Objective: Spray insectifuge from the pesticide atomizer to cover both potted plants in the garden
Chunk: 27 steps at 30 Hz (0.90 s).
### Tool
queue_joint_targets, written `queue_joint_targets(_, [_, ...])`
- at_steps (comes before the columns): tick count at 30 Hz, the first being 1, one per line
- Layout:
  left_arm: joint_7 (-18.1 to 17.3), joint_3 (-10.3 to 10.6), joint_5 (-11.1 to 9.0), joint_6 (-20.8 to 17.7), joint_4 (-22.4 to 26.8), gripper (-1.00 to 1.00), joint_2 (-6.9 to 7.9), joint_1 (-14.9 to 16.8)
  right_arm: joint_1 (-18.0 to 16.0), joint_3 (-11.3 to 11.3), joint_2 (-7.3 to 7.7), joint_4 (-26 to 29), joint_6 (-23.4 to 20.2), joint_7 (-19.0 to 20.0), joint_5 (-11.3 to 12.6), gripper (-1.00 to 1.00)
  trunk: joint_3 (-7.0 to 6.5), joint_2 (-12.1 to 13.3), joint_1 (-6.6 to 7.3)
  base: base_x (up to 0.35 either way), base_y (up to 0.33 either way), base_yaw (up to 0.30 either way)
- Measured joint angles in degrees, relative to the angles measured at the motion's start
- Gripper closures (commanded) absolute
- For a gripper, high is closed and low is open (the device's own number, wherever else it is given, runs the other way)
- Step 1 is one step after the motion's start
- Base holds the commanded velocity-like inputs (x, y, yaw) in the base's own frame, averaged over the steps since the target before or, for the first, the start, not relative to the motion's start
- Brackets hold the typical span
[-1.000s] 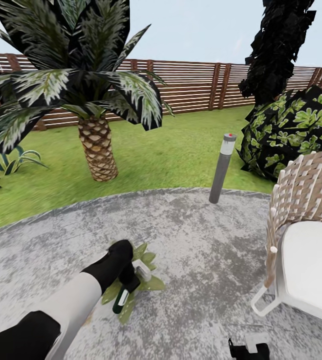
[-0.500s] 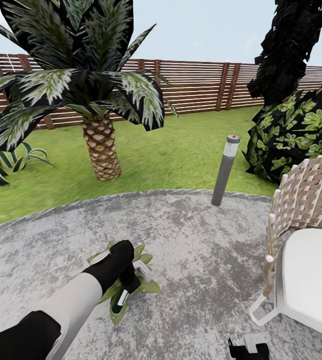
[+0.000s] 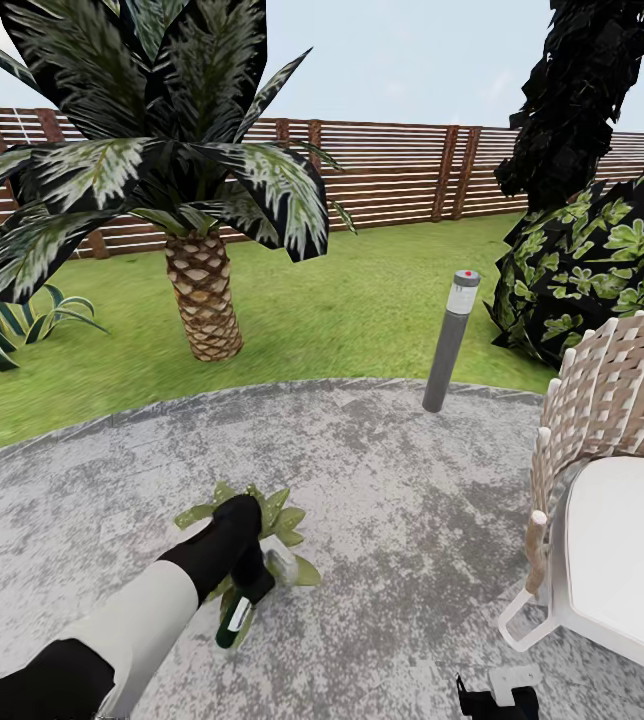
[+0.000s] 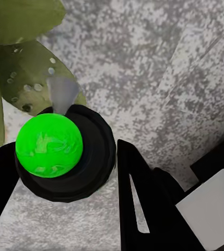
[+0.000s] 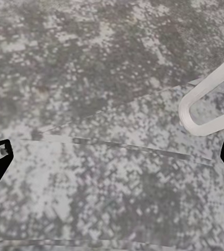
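On the round paved patio of the garden, one potted plant, a low rosette of pale-speckled green leaves, lies under my left gripper. That gripper is shut on the pesticide atomizer, whose white head and dark green handle show just past the black wrist. In the left wrist view the atomizer shows a bright green knob on a black round body between the gripper fingers, with plant leaves right beside it. My right gripper hangs open over bare paving, also low in the head view.
A wicker chair with a white seat stands at the right, its white leg near my right gripper. A grey bollard light stands at the patio edge. A palm, a dark bush and the slatted fence lie beyond on the lawn.
My left arm has drawn back and down with the atomizer, so more leaves show beyond the wrist. The camera shifted slightly left a second ago, then held still.
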<state>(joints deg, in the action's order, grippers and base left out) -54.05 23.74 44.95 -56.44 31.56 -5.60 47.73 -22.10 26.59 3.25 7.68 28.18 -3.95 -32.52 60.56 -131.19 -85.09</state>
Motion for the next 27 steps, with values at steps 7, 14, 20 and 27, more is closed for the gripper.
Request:
queue_joint_targets(7, [0.1, -3.8, 0.1, -1.2, -0.1, 1.00, -0.01, 0.4, 0.0, 0.0, 0.00, 0.0, -0.1, 0.0, 0.0, -1.00, 0.00, 0.0, 0.00, 0.000, 0.000, 0.000])
queue_joint_targets(14, [0.2, -4.0, 0.0, -1.2, 0.1, 1.00, 0.02, 0.3, 0.0, 0.0, 0.00, 0.0, 0.0, 0.0, 0.0, -1.00, 0.00, 0.0, 0.00, 0.000, 0.000, 0.053])
queue_joint_targets(20, [0.2, -3.9, 0.0, -1.1, 0.1, 1.00, -0.15, 0.3, 0.0, 0.0, 0.00, 0.0, 0.0, 0.0, 0.0, -1.00, 0.00, 0.0, 0.00, 0.000, 0.000, 0.168])
queue_joint_targets(27, [0.2, -3.6, -0.1, -0.7, -0.2, 1.00, -0.04, 0.0, 0.0, 0.1, 0.20, 0.0, 0.0, 0.0, 0.0, -1.00, 0.00, 0.0, 0.00, 0.000, 0.000, 0.008])
